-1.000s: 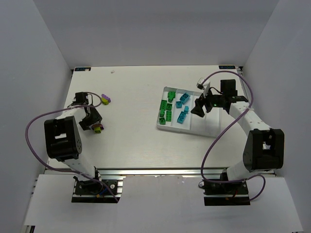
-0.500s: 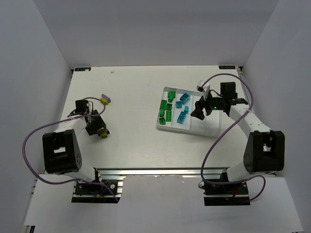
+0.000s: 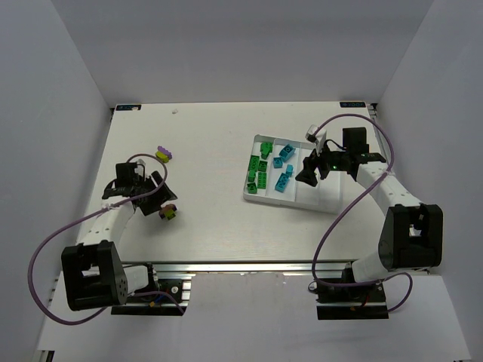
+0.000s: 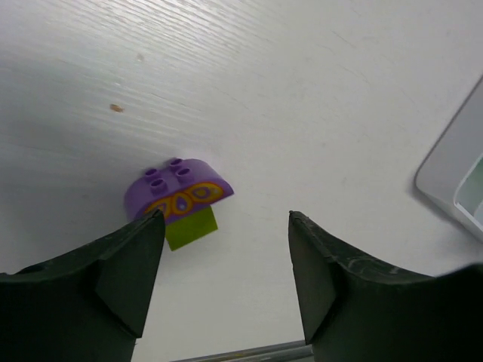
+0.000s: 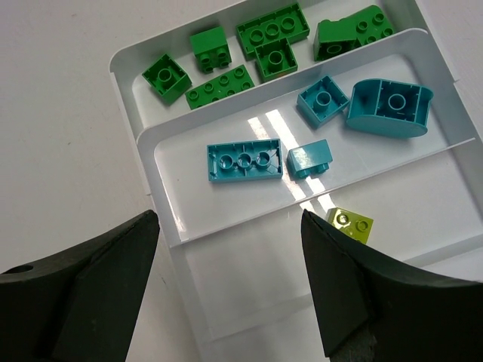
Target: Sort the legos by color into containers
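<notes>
A purple lego with a yellow pattern, stacked on a lime brick (image 4: 178,190), lies on the table just beyond my left gripper's (image 4: 225,217) left fingertip, not between the jaws. In the top view this lego (image 3: 168,213) sits at the tip of the left gripper (image 3: 158,202), which is open and empty. A second purple-and-lime lego (image 3: 163,155) lies farther back. My right gripper (image 5: 228,219) is open and empty above the white tray (image 5: 181,256). The tray holds several green legos (image 5: 272,30), several cyan legos (image 5: 244,161) and one lime lego (image 5: 349,224), each colour in its own compartment.
In the top view the tray (image 3: 326,193) lies right of centre with the right gripper (image 3: 308,172) over it. Its corner (image 4: 453,177) shows at the right edge of the left wrist view. White walls enclose the table on three sides.
My left arm has swung toward the front and right, and the purple-and-lime lego at its tip has shifted the same way. The right gripper has hardly moved.
</notes>
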Controlling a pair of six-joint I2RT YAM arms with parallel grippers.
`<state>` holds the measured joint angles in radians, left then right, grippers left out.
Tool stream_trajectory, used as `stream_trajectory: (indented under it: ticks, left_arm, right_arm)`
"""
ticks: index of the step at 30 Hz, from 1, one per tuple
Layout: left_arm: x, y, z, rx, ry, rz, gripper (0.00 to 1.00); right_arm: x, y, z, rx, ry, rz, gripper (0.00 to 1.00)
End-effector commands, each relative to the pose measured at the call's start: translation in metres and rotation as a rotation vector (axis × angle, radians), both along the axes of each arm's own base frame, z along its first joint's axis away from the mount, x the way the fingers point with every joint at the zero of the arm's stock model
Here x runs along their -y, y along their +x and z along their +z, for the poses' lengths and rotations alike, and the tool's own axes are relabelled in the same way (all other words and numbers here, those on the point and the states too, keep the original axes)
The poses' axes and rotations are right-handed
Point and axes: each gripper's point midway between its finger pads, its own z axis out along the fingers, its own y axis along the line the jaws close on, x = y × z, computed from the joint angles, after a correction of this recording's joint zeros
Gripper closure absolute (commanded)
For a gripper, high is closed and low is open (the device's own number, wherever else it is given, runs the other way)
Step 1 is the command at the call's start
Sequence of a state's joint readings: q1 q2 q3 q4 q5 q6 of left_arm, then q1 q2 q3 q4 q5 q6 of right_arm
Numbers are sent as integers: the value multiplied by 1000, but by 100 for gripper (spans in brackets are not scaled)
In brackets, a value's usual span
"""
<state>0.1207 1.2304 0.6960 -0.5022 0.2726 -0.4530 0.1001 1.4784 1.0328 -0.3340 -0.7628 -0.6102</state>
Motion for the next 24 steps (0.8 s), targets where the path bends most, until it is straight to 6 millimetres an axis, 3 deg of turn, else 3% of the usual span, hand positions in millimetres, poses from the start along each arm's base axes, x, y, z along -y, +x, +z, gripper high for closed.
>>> stream_trajectory:
  ticks: [1, 5, 9, 10, 11, 15, 19, 20, 24]
  left_arm:
    - [19, -12, 4, 3, -60, -73, 23]
    - [17, -6, 1, -3, -7, -58, 15]
    - [5, 3, 1, -37, 116, -40, 13]
    - [-1, 7, 4, -33, 154, -30, 13]
    - [7, 10, 8, -21, 167, -61, 13]
    - [4, 29, 34, 52, 225, -88, 13]
    - [-2, 19, 24, -57, 259, -91, 15]
    - [-11, 10, 20, -109, 304, -62, 15]
    - [-17, 2, 15, -132, 320, -24, 14]
  right_arm:
    - [-3, -1, 22, 57, 30, 17, 19]
    - [-4, -2, 25, 57, 36, 20, 19]
    - [-4, -3, 27, 62, 34, 23, 19]
    - [-3, -4, 26, 60, 32, 24, 19]
    - [-3, -5, 27, 61, 31, 25, 19]
    - [-3, -7, 25, 55, 33, 25, 19]
    - [-3, -9, 24, 56, 32, 25, 20]
    - [-3, -9, 24, 56, 31, 23, 19]
    - [-3, -9, 22, 52, 30, 23, 19]
